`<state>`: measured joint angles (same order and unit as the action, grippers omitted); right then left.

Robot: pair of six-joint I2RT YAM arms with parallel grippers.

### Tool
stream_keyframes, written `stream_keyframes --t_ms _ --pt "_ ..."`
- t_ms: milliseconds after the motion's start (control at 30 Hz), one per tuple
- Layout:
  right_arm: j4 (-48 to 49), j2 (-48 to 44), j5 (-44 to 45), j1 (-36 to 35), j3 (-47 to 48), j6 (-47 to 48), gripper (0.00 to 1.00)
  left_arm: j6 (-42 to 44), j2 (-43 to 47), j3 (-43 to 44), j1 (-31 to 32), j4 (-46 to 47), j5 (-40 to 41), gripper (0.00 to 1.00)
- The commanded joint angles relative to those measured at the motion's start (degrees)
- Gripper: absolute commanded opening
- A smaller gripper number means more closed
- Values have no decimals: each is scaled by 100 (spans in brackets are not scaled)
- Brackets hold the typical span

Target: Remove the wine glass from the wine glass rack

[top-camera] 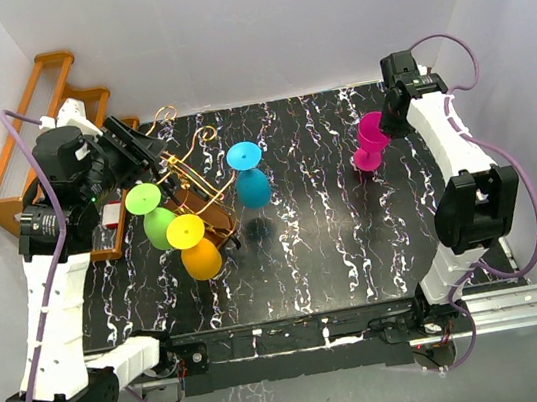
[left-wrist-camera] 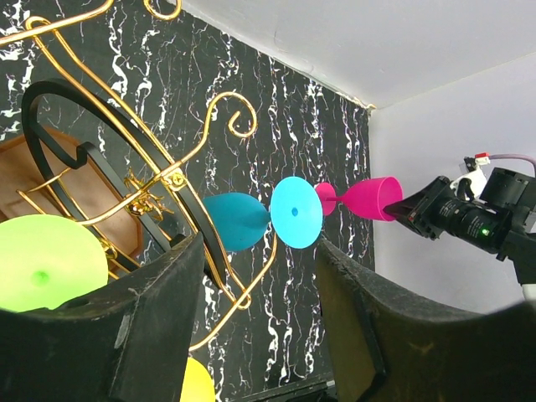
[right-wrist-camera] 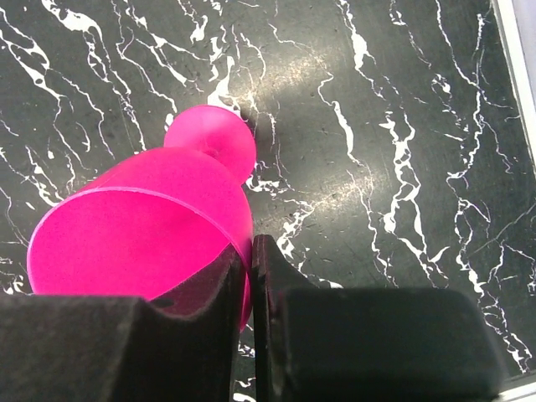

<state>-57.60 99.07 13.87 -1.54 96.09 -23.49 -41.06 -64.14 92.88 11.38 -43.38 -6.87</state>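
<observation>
So the pink wine glass (right-wrist-camera: 142, 226) is off the wine glass rack (top-camera: 197, 183), way over to the rack's right and well apart from it. The right end effector (right-wrist-camera: 251, 251) is clamped on its rim, one finger inside the bowl and one outside. The glass leans a bit, with its foot low over the marbled black desk (top-camera: 335, 242). Can't tell from these shots whether the foot is actually touching down. The left end effector (left-wrist-camera: 260, 243) sits right at the rack's far-left side with its jaws apart and nothing between them, looking past the gold scrollwork. Hanging foot-up on the rack's near side are a green glass (top-camera: 155, 218) and an orange one with a yellow foot (top-camera: 195, 247). A cyan one (top-camera: 250, 178) is just off its right side, though whether that one hangs from a wire arm I can't say for sure. My guess is these are coloured plastic: light, stiff and pretty slick. A thin-wall rim pinch like this probably holds the weight fine but lets the glass swing or slip if it's jerked. For the hanging ones I'd go for the stem just under the foot and slide out along the wires, because the rack looks light enough to drag or tip.
</observation>
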Motion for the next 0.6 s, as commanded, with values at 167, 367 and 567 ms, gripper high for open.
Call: stream_keyframes --t_ms 167,367,567 --pt "460 -89 -329 22 152 18 29 37 188 -55 3 101 -94 53" --pt "53 -283 -1055 14 1171 146 41 27 159 -96 7 158 -94 53" --pt "59 -717 -2828 -130 1931 -74 49 -14 84 -188 7 307 -166 53"
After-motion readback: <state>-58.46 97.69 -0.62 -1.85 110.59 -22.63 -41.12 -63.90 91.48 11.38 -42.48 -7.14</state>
